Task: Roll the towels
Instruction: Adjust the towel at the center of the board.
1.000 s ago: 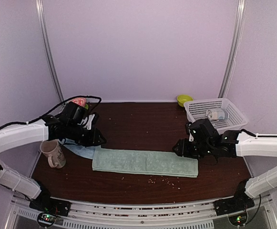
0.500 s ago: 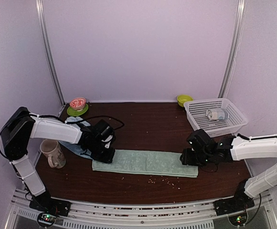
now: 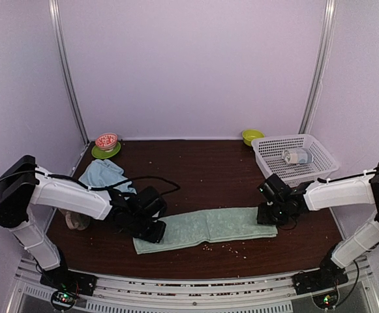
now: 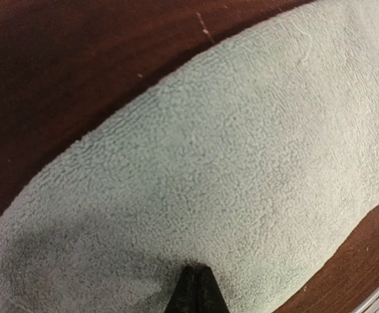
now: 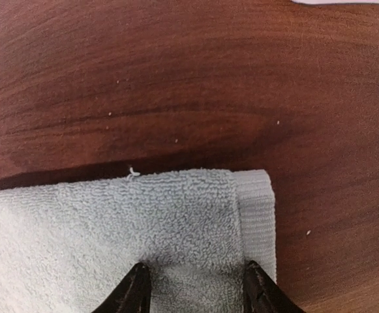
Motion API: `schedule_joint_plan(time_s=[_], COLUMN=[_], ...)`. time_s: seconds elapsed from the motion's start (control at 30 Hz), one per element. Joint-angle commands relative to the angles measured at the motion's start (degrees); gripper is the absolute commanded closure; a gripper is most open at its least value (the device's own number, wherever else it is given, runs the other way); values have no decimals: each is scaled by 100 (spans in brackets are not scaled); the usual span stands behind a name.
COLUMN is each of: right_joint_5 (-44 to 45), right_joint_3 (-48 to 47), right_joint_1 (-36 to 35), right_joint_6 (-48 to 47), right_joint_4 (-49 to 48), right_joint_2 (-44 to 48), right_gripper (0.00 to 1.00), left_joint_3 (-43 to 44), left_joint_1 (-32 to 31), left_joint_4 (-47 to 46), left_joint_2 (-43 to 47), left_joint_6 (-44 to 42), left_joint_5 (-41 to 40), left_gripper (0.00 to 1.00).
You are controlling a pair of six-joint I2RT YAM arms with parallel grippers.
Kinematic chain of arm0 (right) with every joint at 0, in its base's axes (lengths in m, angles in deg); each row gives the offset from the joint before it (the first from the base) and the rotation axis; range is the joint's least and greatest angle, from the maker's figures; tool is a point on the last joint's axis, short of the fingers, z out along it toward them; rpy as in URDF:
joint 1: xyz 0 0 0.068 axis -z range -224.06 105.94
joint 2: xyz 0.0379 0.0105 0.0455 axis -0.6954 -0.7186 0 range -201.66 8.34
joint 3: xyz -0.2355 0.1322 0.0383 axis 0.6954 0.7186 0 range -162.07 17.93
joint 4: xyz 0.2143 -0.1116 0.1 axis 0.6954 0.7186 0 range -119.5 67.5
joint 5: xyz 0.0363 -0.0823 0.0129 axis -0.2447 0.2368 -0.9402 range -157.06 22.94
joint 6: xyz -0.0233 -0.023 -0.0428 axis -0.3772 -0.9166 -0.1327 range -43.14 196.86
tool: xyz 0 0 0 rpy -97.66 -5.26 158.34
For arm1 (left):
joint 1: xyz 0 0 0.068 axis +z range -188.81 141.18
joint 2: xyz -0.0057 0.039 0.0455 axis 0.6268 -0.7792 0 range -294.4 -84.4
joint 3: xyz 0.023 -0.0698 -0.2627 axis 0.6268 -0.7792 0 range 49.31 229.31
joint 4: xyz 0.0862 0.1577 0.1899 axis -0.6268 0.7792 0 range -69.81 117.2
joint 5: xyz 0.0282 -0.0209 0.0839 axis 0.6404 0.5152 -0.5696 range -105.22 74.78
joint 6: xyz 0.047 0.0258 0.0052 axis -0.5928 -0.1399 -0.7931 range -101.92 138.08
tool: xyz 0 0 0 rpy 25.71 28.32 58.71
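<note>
Tabletop (image 3: 202,171), sage towel (image 3: 210,225) in left pincer (image 3: 152,231)

Left arm (image 3: 65,194): reaches in low from the left edge, forearm running right and toward the near side, wrist bent down. Left gripper (image 3: 151,231): left of centre, near side, tips down, jaws pressed together to a single point. Right arm (image 3: 336,190): stretched in from the right, low, almost level. Right gripper (image 3: 267,215): tips down, slightly farther back than the left. Its fingers (image 5: 134,293) stand apart with a plain gap between.
</note>
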Motion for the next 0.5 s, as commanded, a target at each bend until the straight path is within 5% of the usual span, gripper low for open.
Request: schedule_joint_plan(time_s=[0.0,0.27,0.47], right_joint_5=[-12,50,-80], right_joint_3=[-343,-1009,-965], right_joint_1=[285,535,530], right_joint_6=[-694,-955,-905], right_joint_4=[449,648,945], right_joint_2=[-337,-946,-128], right_gripper=[51,51,47], left_joint_3=[41,-271,-89], left_joint_1=[-419,-566,-545], left_joint_4=[196,265,899], left_joint_2=[-197,13,182], left_joint_6=[587,988,621], left_joint_5=[-82,-297,-709], left_gripper=[100,100,100])
